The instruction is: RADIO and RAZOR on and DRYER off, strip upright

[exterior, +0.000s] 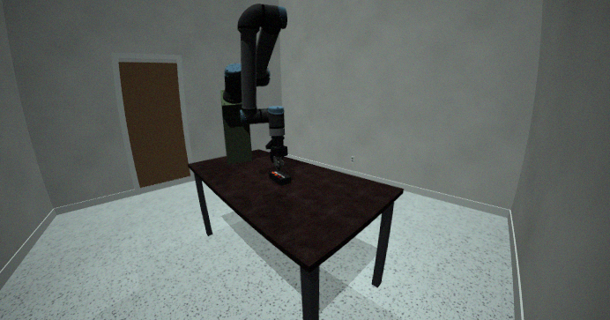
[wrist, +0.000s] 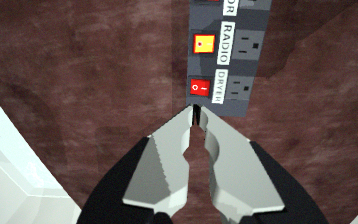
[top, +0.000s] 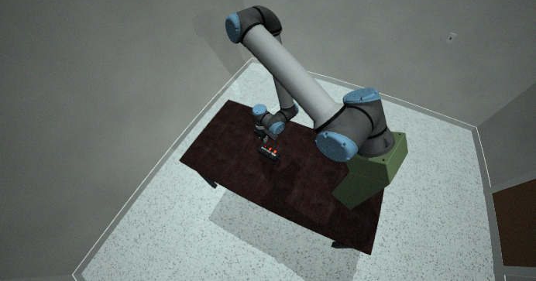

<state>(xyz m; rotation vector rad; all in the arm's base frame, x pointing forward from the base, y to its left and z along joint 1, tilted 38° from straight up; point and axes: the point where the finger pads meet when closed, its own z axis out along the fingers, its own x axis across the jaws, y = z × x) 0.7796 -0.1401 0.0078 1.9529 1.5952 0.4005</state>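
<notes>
Grey walls enclosed a dark brown surface where the power strip lay face up, toward 12 o'clock from the pincer. Pinched narrow and empty, the pincer probably served as a poker. Only the wrist view showed labels: RADIO switch glowing yellow, DRYER switch dull red, likely off.
</notes>
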